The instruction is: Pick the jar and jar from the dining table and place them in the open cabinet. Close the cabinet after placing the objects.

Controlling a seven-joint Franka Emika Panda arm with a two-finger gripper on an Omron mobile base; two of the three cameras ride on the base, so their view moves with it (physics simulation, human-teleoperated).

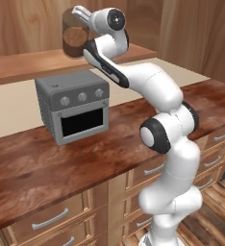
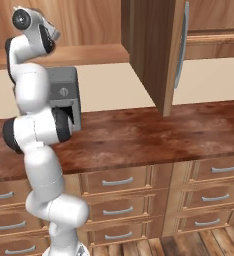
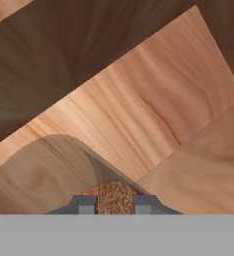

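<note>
A dark glass jar (image 1: 75, 34) with brown powder stands upright at the bottom shelf (image 1: 32, 65) of the cabinet, high above the counter. My gripper (image 1: 79, 13) reaches it from the right and is shut on the jar near its top. In the hand view the jar (image 3: 114, 194) sits between the two fingertips (image 3: 84, 204), with my gripper (image 3: 114, 205) facing the cabinet's inner wood panels (image 3: 139, 110). The cabinet door (image 2: 156, 55) hangs open, and its long silver handle (image 2: 180, 45) shows. The dining table is out of view.
A grey toaster oven (image 1: 76, 108) stands on the reddish wood counter (image 1: 47, 163) right below the jar, also seen behind the arm (image 2: 66, 95). The open door juts out over the counter's right part. Drawers (image 2: 119, 182) with horizontal handles run below.
</note>
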